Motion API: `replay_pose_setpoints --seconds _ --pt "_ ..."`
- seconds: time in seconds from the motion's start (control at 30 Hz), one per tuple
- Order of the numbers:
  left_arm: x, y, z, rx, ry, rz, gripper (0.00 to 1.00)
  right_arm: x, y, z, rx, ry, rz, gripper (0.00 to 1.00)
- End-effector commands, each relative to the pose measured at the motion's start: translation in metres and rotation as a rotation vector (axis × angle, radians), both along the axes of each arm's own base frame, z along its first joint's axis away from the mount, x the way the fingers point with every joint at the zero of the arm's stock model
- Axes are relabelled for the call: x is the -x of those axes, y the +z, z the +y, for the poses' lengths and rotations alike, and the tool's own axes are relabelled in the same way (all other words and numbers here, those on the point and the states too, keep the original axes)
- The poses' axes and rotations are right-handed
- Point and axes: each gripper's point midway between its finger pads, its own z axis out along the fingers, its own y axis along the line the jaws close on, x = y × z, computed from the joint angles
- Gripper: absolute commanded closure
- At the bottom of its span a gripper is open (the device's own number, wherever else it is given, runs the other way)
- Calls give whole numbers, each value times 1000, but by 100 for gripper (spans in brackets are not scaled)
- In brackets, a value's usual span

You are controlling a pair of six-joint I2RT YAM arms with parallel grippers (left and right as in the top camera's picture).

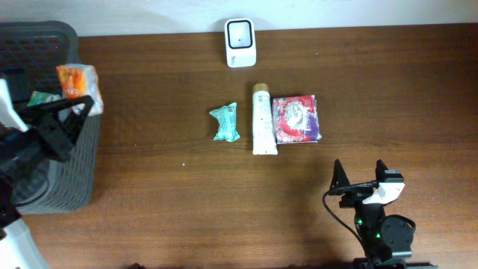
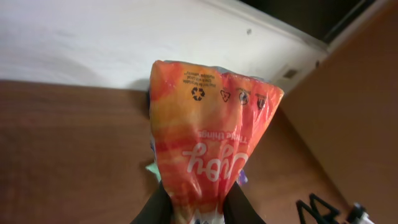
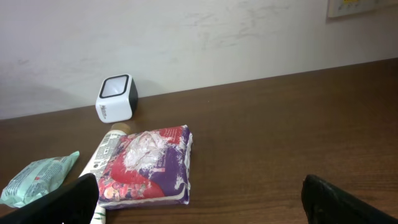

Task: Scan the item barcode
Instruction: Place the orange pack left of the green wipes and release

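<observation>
My left gripper [image 1: 78, 104] is shut on an orange snack bag [image 1: 75, 78], holding it up over the dark basket [image 1: 45, 45] at the table's left end. In the left wrist view the bag [image 2: 208, 137] fills the middle, pinched at its lower end between the black fingers [image 2: 158, 208]. Recycling marks and white lettering show on it, but no barcode. The white scanner [image 1: 240, 42] stands at the back centre, far to the bag's right. My right gripper [image 1: 361, 178] rests open near the front right, with nothing in it [image 3: 202, 199].
A green packet [image 1: 224, 123], a white tube [image 1: 262, 119] and a red-and-purple packet [image 1: 296, 119] lie in a row in front of the scanner [image 3: 116, 98]. Another green item [image 1: 43, 97] sits in the basket. A wall runs behind the table.
</observation>
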Motion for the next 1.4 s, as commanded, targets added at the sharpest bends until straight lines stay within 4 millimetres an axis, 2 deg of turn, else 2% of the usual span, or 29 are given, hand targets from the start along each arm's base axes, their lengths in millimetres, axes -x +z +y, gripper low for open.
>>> replay_pose_setpoints --seconds 0.0,0.07,0.27,0.43,0.63,0.8,0.87,0.97,1.37 --pt "2 -2 -24 -32 -77 4 100 0 -2 -3 -3 -16 4 1" --pt "-4 -14 -33 -67 -89 47 100 0 -2 -3 -3 -16 4 1" --pt "-37 -67 -39 -92 85 343 100 0 -2 -3 -3 -16 4 2" --pt "-58 -107 -74 -127 19 484 100 0 -2 -3 -3 -16 4 1" --pt "-87 -178 -93 -253 160 706 100 0 -2 -3 -3 -16 4 1" --pt "-106 -220 -119 -318 135 769 100 0 -2 -3 -3 -16 4 1" --pt "-113 -235 -118 -345 170 793 100 0 -2 -3 -3 -16 4 1" --pt "-121 -252 -106 -375 266 829 100 0 -2 -3 -3 -16 4 1" --pt "-126 -323 -111 -441 244 988 100 0 -2 -3 -3 -16 4 1"
